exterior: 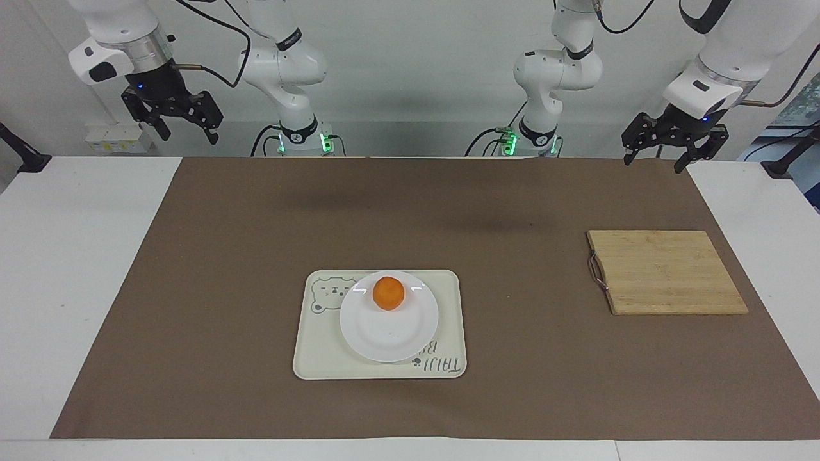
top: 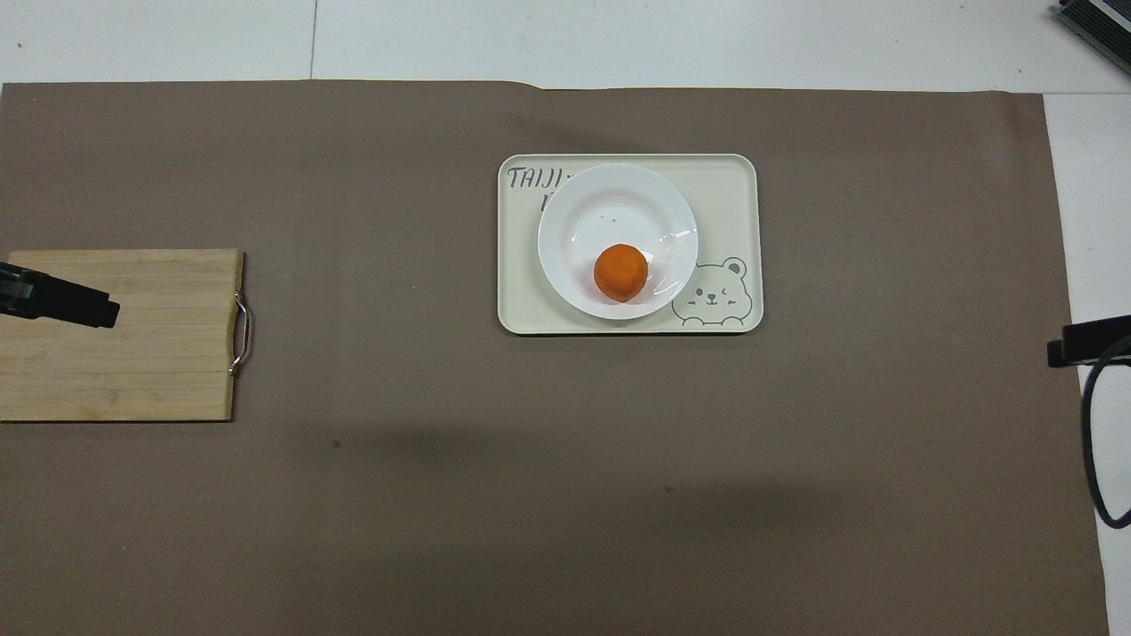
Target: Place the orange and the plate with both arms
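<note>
The orange [exterior: 388, 292] [top: 620, 272] sits on the white plate [exterior: 388, 333] [top: 610, 208], at the part of it nearest the robots. The plate rests on the cream bear tray [exterior: 320, 355] [top: 729, 194] at mid table. My right gripper [exterior: 186, 127] is open and empty, raised high at the right arm's end of the table; only a tip shows in the overhead view [top: 1074, 343]. My left gripper [exterior: 658, 155] is open and empty, raised at the left arm's end; its fingertip [top: 88, 309] shows over the wooden board.
A wooden cutting board [exterior: 666, 272] [top: 150, 353] with a metal handle lies toward the left arm's end of the table. A brown mat [exterior: 224, 256] covers the table's middle. White table shows at both ends.
</note>
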`<state>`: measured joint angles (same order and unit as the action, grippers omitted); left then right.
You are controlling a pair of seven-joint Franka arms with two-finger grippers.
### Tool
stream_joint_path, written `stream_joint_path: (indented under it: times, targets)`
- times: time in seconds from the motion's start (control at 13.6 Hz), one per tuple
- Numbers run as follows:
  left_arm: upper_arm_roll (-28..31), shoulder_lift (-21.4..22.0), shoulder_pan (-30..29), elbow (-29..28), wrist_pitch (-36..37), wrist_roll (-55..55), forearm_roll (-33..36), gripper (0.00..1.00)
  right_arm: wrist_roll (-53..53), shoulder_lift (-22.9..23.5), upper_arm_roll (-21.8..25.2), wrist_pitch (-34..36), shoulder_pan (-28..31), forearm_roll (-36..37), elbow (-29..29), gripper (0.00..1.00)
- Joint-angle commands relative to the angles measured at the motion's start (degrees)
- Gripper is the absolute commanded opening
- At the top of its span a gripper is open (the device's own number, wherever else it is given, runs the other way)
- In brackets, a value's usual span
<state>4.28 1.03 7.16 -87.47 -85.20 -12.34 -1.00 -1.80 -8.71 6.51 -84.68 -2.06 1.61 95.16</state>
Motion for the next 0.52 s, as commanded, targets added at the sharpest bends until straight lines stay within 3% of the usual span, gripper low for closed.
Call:
stream_joint_path:
  times: [0.0, 0.44]
  targets:
    - [-0.5, 1.7, -0.7, -1.9, 0.6, 0.1, 0.5, 1.0, 1.2, -2.5, -0.3, -0.4, -0.1, 1.0, 3.5, 1.0]
    - [-0.5, 2.8, -0.7, -3.0, 1.2, 0.2, 0.5, 1.0, 1.6, -2.2, -0.4, -1.4, -0.1, 1.2, 3.3, 1.0]
